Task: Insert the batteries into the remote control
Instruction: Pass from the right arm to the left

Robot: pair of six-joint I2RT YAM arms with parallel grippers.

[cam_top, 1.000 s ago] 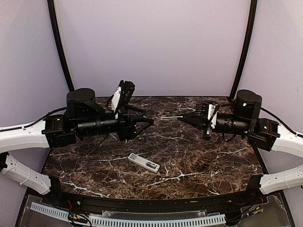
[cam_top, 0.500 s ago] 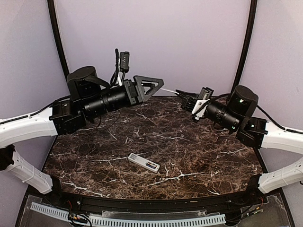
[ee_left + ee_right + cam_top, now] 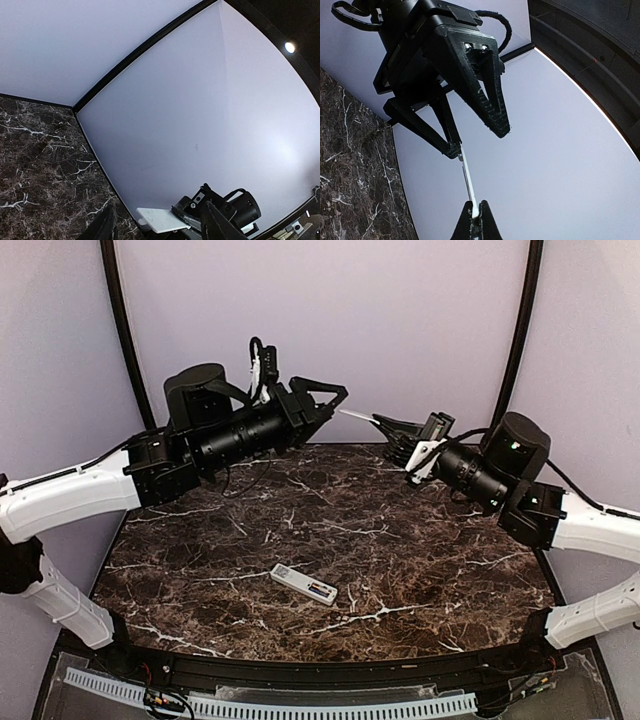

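Observation:
The white remote control (image 3: 303,585) lies flat on the marble table, front centre, well below both grippers. My right gripper (image 3: 380,421) is raised above the table's back edge and is shut on a thin white plate (image 3: 358,416). In the right wrist view the plate (image 3: 469,182) shows edge-on, rising from the closed fingertips. My left gripper (image 3: 338,405) faces it, open, with its jaws wide apart (image 3: 479,140). Its lower fingertip (image 3: 454,148) is close to the plate's far end. The left wrist view shows the plate (image 3: 162,220) flat in the right gripper. I cannot make out the batteries.
The dark marble table (image 3: 420,560) is ringed by lilac walls with black corner posts (image 3: 125,340). A perforated white strip (image 3: 270,706) runs along the near edge. Both arms reach inward from the sides at mid height.
Both arms have risen. The left gripper swung up to the plate's free end, and the right gripper tilted upward with the plate still in it.

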